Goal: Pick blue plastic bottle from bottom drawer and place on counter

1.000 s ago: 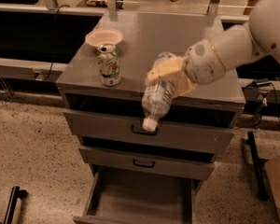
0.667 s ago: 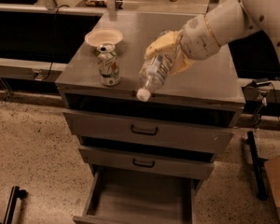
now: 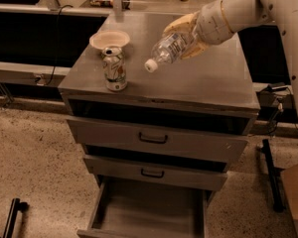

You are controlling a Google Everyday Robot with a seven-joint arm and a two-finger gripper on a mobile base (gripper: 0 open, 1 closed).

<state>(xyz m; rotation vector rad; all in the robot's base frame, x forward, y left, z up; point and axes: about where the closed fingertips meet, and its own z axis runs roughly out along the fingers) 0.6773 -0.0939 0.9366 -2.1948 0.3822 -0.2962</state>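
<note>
My gripper (image 3: 186,36) is shut on the blue plastic bottle (image 3: 168,49), a small clear bottle with a white cap and pale label. It holds the bottle tilted, cap pointing down-left, above the middle of the grey counter (image 3: 203,81). The white arm reaches in from the upper right. The bottom drawer (image 3: 149,209) stands pulled open below, its grey floor bare.
A white-and-green drink can (image 3: 114,68) stands upright at the counter's front left, and a shallow white bowl (image 3: 109,38) sits behind it. Two closed drawer fronts with black handles (image 3: 153,139) lie below the counter. A black stand (image 3: 270,177) is at the right.
My gripper has lifted the bottle from in front of the upper drawer fronts up and back over the counter. The bottle has swung from cap-down to a shallower tilt.
</note>
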